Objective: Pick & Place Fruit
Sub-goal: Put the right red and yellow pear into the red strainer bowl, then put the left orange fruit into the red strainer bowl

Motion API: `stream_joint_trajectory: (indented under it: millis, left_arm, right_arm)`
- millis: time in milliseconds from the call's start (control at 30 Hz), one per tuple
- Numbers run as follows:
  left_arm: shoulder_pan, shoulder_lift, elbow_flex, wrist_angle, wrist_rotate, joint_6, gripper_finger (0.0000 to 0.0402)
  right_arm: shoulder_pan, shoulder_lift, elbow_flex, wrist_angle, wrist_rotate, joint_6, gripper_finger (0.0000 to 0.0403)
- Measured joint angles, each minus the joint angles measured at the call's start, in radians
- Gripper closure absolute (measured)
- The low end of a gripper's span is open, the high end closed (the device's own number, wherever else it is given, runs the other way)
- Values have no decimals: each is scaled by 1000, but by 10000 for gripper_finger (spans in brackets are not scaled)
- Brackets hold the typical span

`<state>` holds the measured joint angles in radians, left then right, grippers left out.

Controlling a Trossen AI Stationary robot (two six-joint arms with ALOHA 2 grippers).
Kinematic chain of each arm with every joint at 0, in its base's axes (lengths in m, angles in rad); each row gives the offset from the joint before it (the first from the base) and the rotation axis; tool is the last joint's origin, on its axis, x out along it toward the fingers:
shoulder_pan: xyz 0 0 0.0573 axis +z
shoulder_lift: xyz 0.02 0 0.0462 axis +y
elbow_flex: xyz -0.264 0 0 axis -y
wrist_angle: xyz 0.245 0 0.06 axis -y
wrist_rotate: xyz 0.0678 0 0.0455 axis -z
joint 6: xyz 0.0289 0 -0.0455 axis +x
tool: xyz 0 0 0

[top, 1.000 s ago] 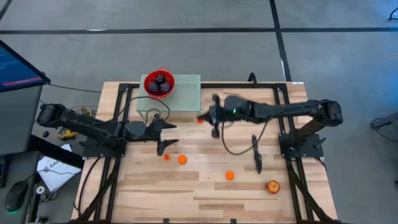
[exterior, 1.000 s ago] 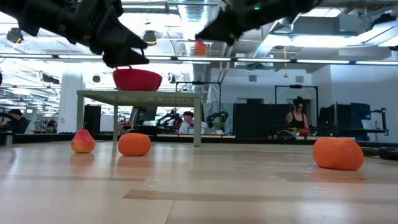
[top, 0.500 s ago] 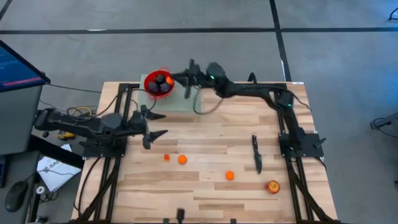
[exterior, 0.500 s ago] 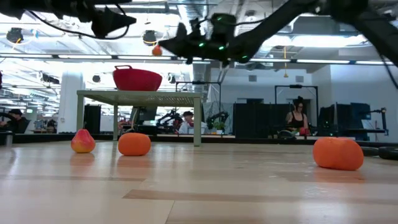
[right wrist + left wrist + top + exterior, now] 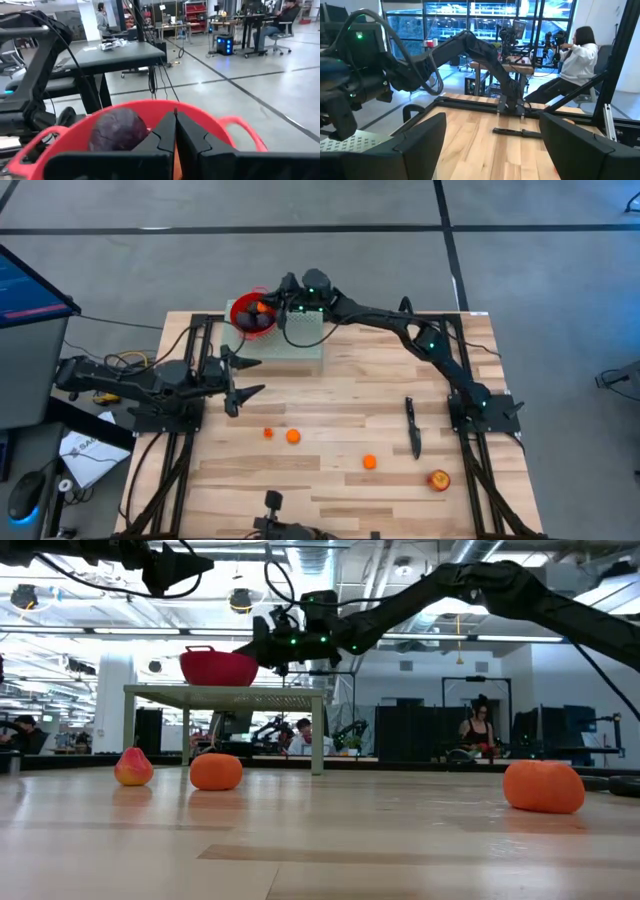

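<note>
My right gripper (image 5: 268,308) reaches over the red bowl (image 5: 243,308) at the table's far side, shut on a small orange fruit (image 5: 262,307). Dark purple plums (image 5: 256,321) lie in the bowl, and one (image 5: 119,131) shows in the right wrist view. The bowl stands on a white perforated stand (image 5: 298,337). Three small orange fruits (image 5: 293,437) (image 5: 268,433) (image 5: 369,462) and a red-yellow apple-like fruit (image 5: 439,479) rest on the wooden table. My left gripper (image 5: 240,376) hovers open in front of the stand's left part, holding nothing. My right gripper pinches the small orange fruit between its two fingers. The fingers hide most of it, and only an orange strip (image 5: 173,161) shows between them. They come from the table's right, roughly level, and the fruit is down inside the bowl.
A slim black knife (image 5: 413,426) lies on the table's right part, near the apple-like fruit. Black frame rails (image 5: 195,350) run along both table sides. In the low view an orange fruit (image 5: 543,787) sits near the camera. People sit in the room behind.
My right gripper has swung from above the table's middle toward the far left, carrying the orange fruit, and now sits over the red bowl. My left gripper has drawn back toward the table's left and slightly toward the far edge.
</note>
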<state>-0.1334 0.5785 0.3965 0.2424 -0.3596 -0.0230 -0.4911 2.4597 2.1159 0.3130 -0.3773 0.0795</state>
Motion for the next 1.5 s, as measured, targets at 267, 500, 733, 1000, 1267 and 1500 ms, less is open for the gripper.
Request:
stream_joint_trajectory:
  millis: [267,500,733,1000,1267,1500]
  left_arm:
    - [0,0,0,-1,0,13,88]
    - [0,0,0,-2,0,13,88]
    - [0,0,0,-2,0,12,88]
    - [0,-3,0,-4,0,12,88]
    - [0,-2,0,-4,1,45,88]
    - [0,-2,0,-83,84,69,88]
  right_arm:
    - [0,-7,3,-26,9,0,384]
    - [1,-7,3,-44,11,-3,359]
    - [0,-7,3,-51,12,0,304]
    - [-11,-109,0,-240,-46,-51,262]
    - [22,-375,3,-919,-6,-408,297]
    - [112,-493,-44,-1311,12,-499,345]
